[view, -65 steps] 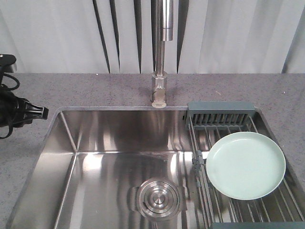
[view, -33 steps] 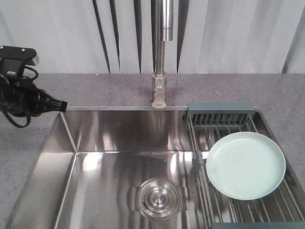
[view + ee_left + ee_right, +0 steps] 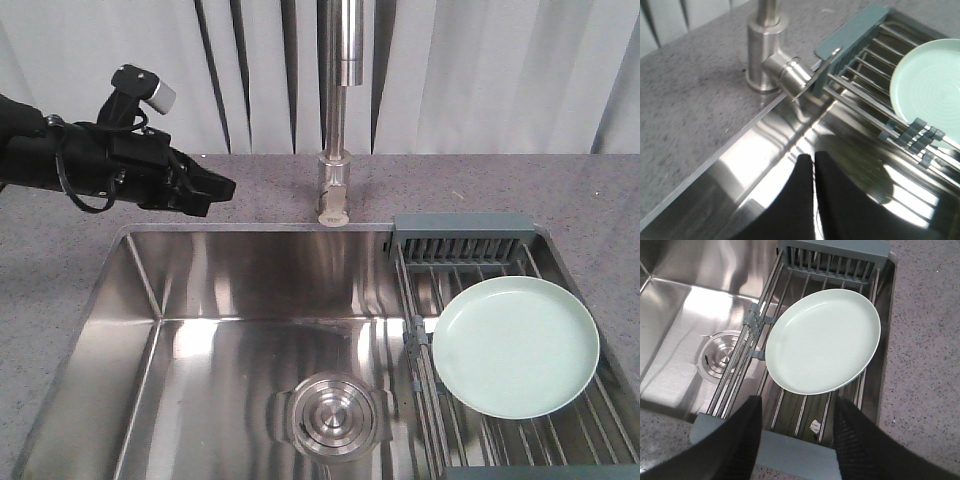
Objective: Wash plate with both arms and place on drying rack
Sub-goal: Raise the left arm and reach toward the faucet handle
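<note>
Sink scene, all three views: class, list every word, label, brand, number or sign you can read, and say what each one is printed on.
No readable text in any view.
A small pale sticker or tag shows between the rods of the drying rack: too small and blurred to read.
The plate, faucet and left gripper carry no visible markings.

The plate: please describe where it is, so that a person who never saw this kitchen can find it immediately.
Start at the steel sink below the tall faucet. On the sink's right side sits a grey-blue drying rack of thin metal rods. The plate lies flat on those rods; it is round, plain and pale mint green, the only coloured dish among shiny metal.
</note>
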Controlling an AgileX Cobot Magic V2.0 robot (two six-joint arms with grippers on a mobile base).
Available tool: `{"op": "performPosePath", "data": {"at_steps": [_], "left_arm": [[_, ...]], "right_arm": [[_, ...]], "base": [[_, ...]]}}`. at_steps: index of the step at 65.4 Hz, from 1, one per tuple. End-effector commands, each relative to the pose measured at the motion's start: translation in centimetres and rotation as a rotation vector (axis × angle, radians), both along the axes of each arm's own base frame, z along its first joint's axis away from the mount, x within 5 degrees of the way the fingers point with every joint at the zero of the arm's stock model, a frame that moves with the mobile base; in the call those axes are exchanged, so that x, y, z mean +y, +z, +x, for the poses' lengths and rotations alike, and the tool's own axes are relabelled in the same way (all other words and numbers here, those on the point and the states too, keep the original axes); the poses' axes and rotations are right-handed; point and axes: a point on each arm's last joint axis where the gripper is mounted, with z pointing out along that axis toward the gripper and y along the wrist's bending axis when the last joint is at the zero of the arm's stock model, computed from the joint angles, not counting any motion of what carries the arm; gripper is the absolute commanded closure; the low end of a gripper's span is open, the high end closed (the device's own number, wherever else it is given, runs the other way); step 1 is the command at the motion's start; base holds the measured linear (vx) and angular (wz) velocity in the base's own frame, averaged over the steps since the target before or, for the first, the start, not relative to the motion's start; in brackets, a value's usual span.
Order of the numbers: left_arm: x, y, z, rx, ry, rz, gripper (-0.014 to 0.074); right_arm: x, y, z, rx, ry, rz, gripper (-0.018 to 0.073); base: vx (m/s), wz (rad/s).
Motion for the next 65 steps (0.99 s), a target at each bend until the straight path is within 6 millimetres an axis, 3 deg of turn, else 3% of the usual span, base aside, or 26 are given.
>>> {"op": "performPosePath", "data": {"at_steps": [1, 20, 40, 65], "left_arm": [[-1.3, 2.5, 0.0, -0.102, -0.073, -0.107, 0.0604], [-6.7, 0.8, 1.1, -0.226, -0.282, -0.075, 0.0604], [-11.2, -0.4, 3.0, -0.280, -0.386, -0.078, 0.0603], [-12.1, -0.8, 6.0, -0.406, -0.306, -0.019, 0.0603]], "right_arm": [[0.0, 1.1, 0.3, -0.075, -0.011, 0.019, 0.0219], [0.0, 1.1, 0.3, -0.075, -0.011, 0.019, 0.0219], [0.0, 1.1, 0.3, -0.075, -0.011, 0.019, 0.0219], [0.0, 1.1, 0.3, -0.075, -0.011, 0.019, 0.0219]], "base": [[0.00, 0.00], [0.00, 0.00], [0.00, 0.00], [0.00, 0.00]]}}
